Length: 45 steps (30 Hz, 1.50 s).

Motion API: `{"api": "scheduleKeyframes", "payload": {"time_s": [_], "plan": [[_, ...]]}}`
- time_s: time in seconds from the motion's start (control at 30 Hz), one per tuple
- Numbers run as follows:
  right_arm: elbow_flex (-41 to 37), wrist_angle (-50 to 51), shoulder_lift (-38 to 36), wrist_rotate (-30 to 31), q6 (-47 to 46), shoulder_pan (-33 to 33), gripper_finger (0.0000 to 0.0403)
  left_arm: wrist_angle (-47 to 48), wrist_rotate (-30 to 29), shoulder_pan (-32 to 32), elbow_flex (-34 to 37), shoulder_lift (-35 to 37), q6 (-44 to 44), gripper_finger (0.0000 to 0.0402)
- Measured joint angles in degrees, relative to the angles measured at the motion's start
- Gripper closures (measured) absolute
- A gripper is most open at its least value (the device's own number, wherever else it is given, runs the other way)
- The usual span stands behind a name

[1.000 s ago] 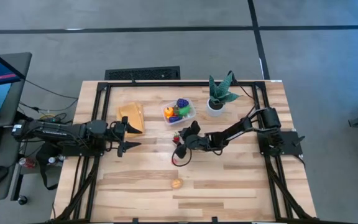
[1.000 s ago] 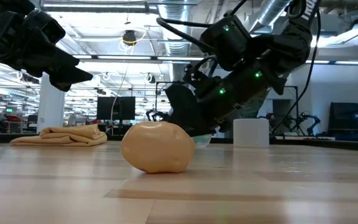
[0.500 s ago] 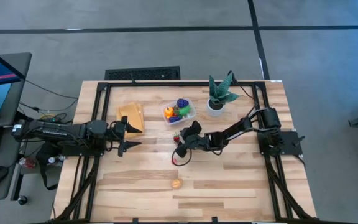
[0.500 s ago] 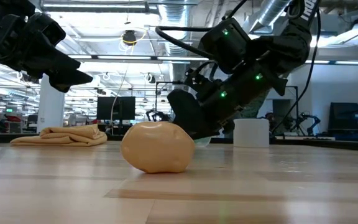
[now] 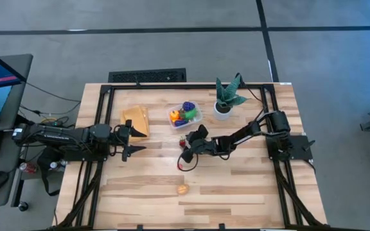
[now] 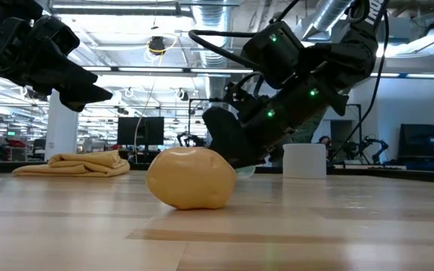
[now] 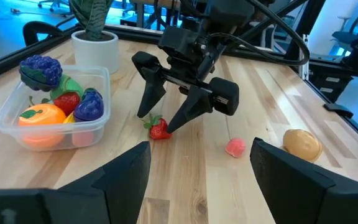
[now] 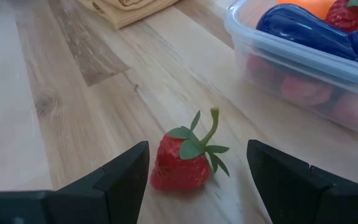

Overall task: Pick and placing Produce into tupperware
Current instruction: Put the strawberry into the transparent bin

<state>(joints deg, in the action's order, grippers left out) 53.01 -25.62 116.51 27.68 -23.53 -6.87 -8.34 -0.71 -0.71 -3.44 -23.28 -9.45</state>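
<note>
The clear tupperware (image 5: pixel 185 115) (image 7: pixel 53 115) stands at the table's far middle and holds orange, purple, green and red produce. A red strawberry (image 8: pixel 183 163) (image 7: pixel 159 129) lies on the wood just near of it. My right gripper (image 7: pixel 157 122) (image 5: pixel 183 145) slants down over the strawberry, open, one finger on each side of it; I see no touch. A pink bit (image 7: pixel 235 147) and a tan piece (image 5: pixel 183 190) (image 6: pixel 191 177) lie nearer the front edge. My left gripper (image 5: pixel 139 142) waits open at the left, above the table.
A folded tan-yellow cloth (image 5: pixel 135 120) lies left of the tupperware. A spiky green plant in a white pot (image 5: pixel 224 102) stands to its right. Bare wood stretches across the table's near half around the tan piece.
</note>
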Motion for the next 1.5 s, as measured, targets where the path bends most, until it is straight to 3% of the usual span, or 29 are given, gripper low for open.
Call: {"api": "scheduleKeyframes", "payload": {"time_s": [0.53, 0.83, 1.13, 1.5], "plan": [[0.04, -0.48, 0.49, 1.09, -0.96, -0.54, 0.0138, -0.07, -0.04, -0.02, -0.02, 0.02, -0.09, 0.0136], [6.37, -0.06, 8.28, 2.95, 1.27, -1.09, 0.0138, 0.08, -0.11, -0.02, -0.04, -0.03, -0.11, 0.0136], [7.98, 3.55, 8.07, 2.53, 1.32, -0.98, 0.0139, 1.01, -0.13, 0.00, -0.04, -0.77, -0.07, 0.0136], [8.00, 5.43, 8.11, 1.82, 1.43, -1.01, 0.0202, 1.38, -0.15, -0.01, -0.04, -0.75, -0.09, 0.0136]]}}
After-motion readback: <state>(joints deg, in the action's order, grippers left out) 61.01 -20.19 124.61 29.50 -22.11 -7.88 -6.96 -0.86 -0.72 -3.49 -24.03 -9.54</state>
